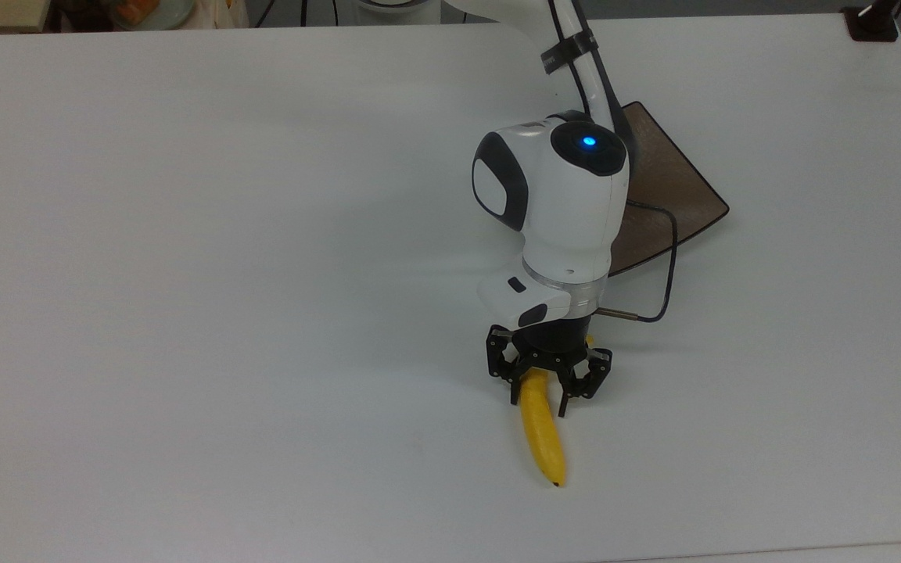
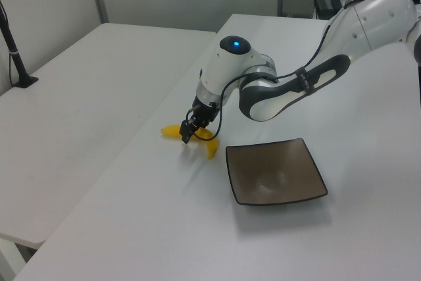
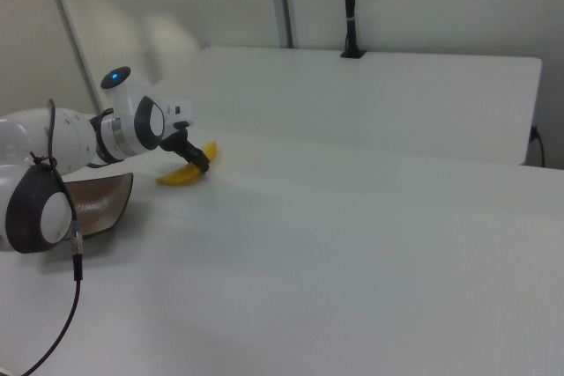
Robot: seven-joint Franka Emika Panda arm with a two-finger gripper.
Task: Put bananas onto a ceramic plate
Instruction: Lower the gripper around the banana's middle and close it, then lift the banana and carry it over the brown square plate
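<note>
Top view shows the claw (image 1: 536,395) low over the surface (image 1: 224,313), its fingers spread either side of the banana (image 1: 542,438) near the stem end, not visibly clamped. The banana lies on the surface, well apart from the ceramic plate (image 1: 677,188); gripping, lifting and placing it all remain.

Clearance as I read it: white table (image 1: 184,274) open and flat across the top view's left and lower areas, passable from any side. Obstacle one: ceramic plate (image 2: 276,172), low, upturned corners, lying near the banana (image 1: 542,438) on the top view's upper right, not touching it. Obstacle two: my own gripper (image 1: 536,397), down at the table with a finger on either side of the fruit's middle. Black cable (image 1: 665,266) loops out beside the wrist over the plate's edge. Dark post (image 2: 16,51) stands well apart on the neighbouring table.
</note>
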